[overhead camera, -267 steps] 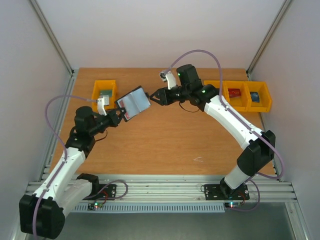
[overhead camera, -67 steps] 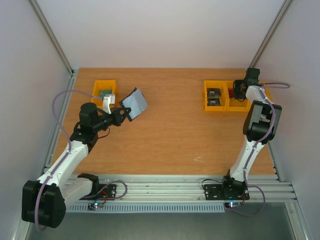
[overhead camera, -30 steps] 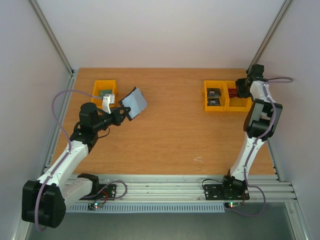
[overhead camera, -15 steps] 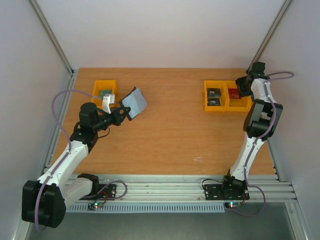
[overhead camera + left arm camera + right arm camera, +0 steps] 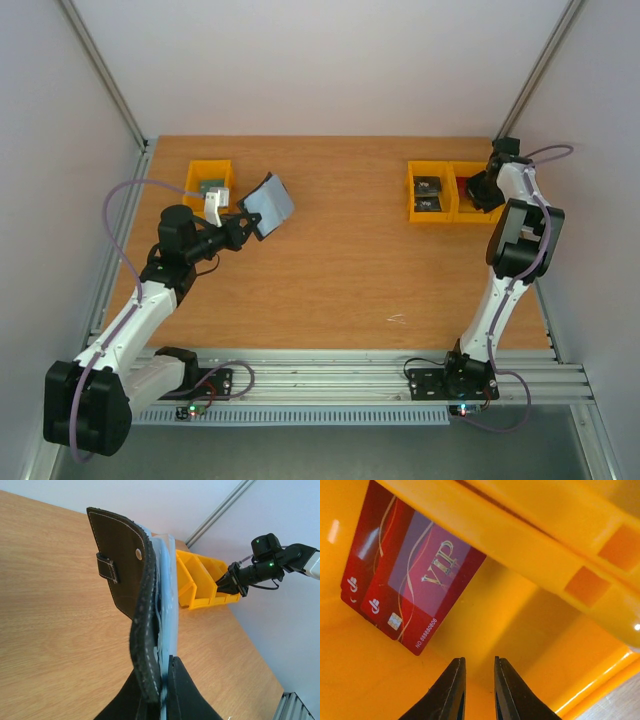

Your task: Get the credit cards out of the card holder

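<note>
My left gripper (image 5: 240, 228) is shut on the lower edge of the card holder (image 5: 268, 205), holding it open above the table's left side. In the left wrist view the card holder (image 5: 125, 565) stands edge-on, black leather with its small tab outside and blue-grey pockets inside, pinched by my left gripper (image 5: 162, 680). No card shows in it. My right gripper (image 5: 485, 190) hangs over the yellow bins (image 5: 445, 210) at the back right. Its wrist view shows red VIP credit cards (image 5: 415, 580) lying flat in a bin, with my right gripper (image 5: 479, 659) narrowly open beside them, holding nothing. Dark credit cards (image 5: 428, 195) lie in the neighbouring bin.
Another yellow bin (image 5: 196, 186) with something greenish inside stands at the back left, just behind my left gripper. The bin's orange-yellow walls (image 5: 530, 535) close in around my right fingers. Metal frame posts and grey walls border the table.
My right gripper left the card holder and travelled to the right-hand bins; in the last second it shifted slightly toward the near side. The left arm keeps the card holder still.
</note>
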Motion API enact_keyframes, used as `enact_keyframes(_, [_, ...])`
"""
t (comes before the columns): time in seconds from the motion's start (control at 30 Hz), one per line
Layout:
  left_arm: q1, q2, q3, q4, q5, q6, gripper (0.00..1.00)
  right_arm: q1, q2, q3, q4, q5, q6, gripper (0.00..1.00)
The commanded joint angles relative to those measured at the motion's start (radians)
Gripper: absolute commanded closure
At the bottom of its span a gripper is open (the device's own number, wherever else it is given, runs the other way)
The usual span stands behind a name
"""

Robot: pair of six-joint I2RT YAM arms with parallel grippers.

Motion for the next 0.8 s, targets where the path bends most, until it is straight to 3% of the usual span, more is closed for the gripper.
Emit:
enact_keyframes(0.0, [0.005, -0.018, -0.003, 0.093, -0.003, 0.008, 1.00, 0.005, 0.062, 0.068, -0.072, 0.010, -0.077, 0.85])
enact_keyframes(0.77, [0.005, 0.006, 0.014, 0.084, -0.004, 0.017, 1.00, 0.005, 0.368, 0.522, -0.230, -0.020, -0.070, 0.85])
